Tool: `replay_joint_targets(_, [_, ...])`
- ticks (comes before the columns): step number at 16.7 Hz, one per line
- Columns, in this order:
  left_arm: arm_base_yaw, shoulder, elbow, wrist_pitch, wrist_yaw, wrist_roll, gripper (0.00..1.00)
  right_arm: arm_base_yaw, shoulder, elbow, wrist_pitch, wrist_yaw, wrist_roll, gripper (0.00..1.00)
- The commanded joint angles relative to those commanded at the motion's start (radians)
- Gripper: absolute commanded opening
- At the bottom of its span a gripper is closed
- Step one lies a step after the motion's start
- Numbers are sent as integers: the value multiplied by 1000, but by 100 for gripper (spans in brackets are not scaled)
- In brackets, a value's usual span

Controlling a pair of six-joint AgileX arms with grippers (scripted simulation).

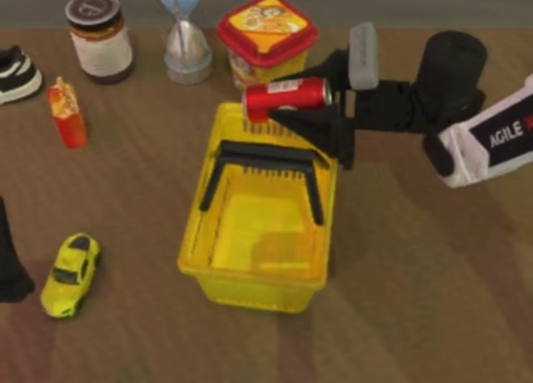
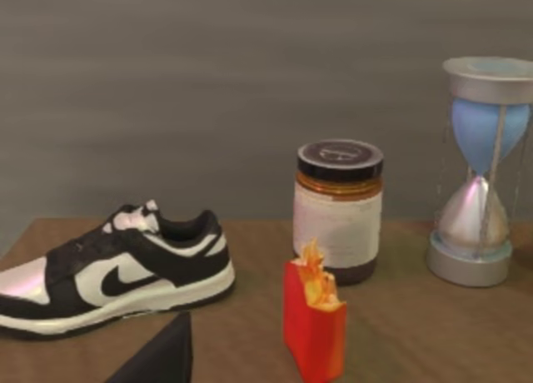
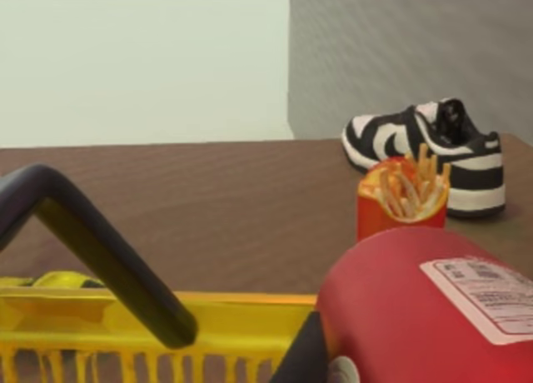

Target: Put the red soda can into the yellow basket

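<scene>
Over brown wood-grain table (image 1: 416,300), grey wall behind: right gripper (image 1: 321,108) clamped on red soda can (image 1: 287,96) above yellow basket (image 1: 250,287) rim; left gripper's state unclear.

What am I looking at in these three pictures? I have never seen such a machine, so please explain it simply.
This is a rendered simulation of two robot arms at a brown table. One picture looks down from above; the other two come from cameras on each arm's wrist.

The right claw is shut on the red soda can, held on its side over the far rim of the yellow basket, whose black handle stands raised. The left arm is parked at the table's left edge.

Also on the table: a black-and-white sneaker, a jar with a dark lid, an hourglass, a red-lidded yellow tub, a red carton of fries and a yellow toy car.
</scene>
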Motion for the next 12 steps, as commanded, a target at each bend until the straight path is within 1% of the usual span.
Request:
replay_joint_targets(1, [0,0,0,0,0,0,100,0,0,0,0,0,0,0])
replay_joint_targets(12, [0,0,0,0,0,0,100,0,0,0,0,0,0,83])
